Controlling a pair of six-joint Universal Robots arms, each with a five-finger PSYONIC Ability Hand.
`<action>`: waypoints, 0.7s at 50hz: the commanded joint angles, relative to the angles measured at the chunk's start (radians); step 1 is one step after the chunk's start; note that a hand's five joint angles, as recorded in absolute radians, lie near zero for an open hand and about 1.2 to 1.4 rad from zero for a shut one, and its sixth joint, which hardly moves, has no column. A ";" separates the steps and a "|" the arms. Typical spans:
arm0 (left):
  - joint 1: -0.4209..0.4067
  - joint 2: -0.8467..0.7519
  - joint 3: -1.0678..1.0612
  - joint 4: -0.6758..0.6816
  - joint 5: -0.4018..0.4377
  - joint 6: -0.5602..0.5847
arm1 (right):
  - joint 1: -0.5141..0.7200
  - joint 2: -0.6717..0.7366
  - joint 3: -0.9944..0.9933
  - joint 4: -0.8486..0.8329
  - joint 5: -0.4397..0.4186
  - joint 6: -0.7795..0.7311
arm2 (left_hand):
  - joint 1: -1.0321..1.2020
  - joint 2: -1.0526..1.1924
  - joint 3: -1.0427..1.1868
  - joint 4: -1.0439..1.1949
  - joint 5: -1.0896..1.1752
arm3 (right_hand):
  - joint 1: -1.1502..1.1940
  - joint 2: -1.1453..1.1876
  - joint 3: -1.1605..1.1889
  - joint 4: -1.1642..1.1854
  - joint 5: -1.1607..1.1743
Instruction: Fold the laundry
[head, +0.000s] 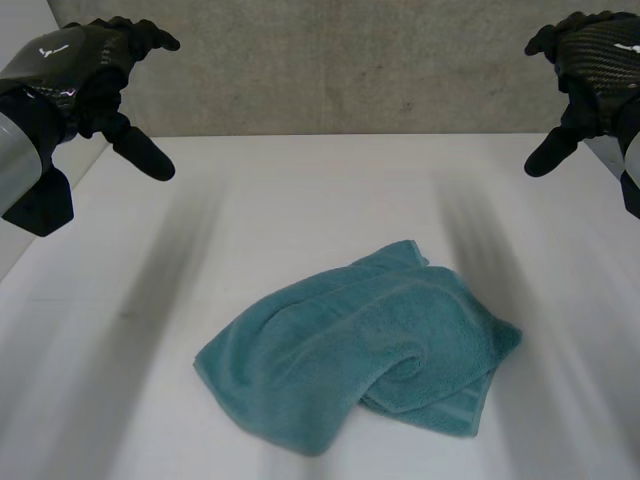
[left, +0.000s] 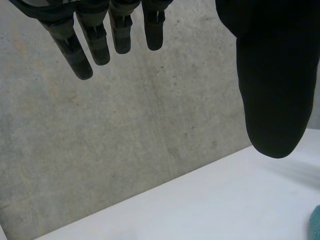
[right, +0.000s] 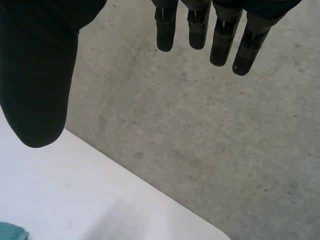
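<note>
A blue-green towel lies on the white counter. It is bunched up and partly folded over itself, with a soft rolled lump on one side. It sits near the front middle of the counter, between the two arms.

The left robot hand is up in the air at the left side, well apart from the towel. Its fingers are straight and spread away from the thumb. It holds nothing.

The right robot hand is up in the air at the right side, also well apart from the towel. Its fingers are straight too, and it holds nothing.

Behind the counter stands a grey wall. In each wrist view, a tiny bit of the towel peeks in on the counter below the thumb.
</note>
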 joint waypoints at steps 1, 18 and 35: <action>-0.002 -0.014 0.005 -0.049 -0.001 0.002 | 0.002 0.014 0.009 0.016 -0.104 -0.007 | -0.044 -0.032 -0.039 -0.038 -0.048 | -0.040 -0.052 -0.045 -0.063 -0.060; -0.020 -0.105 -0.139 -0.027 0.001 0.149 | 0.059 0.119 0.093 0.243 -0.231 -0.018 | -0.044 -0.032 -0.039 -0.038 -0.048 | -0.040 -0.052 -0.045 -0.063 -0.060; -0.017 -0.129 -0.490 0.186 0.111 0.211 | 0.203 0.302 0.391 -0.173 -0.223 0.177 | -0.044 -0.032 -0.039 -0.038 -0.048 | 0.079 0.067 0.074 0.056 0.059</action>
